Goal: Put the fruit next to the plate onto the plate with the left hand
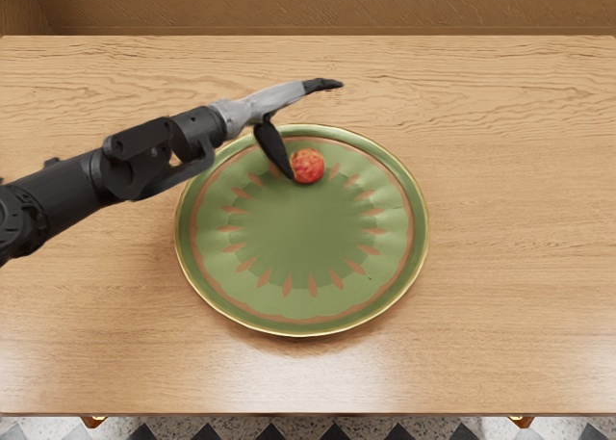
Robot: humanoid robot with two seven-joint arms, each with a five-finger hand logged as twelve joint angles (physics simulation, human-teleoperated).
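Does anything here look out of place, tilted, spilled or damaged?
Nothing stands out. The round green gold-rimmed plate lies flat on the wooden table; the small red fruit sits whole on its far part, beside the open left hand.

No writing to call here: the plate carried only its green and rust petal pattern, and the bench around it showed bare wood grain, with no label, number or sign.

The tabletop is light brown wood. A big round green plate with a gold rim sits flat on it, near the middle.
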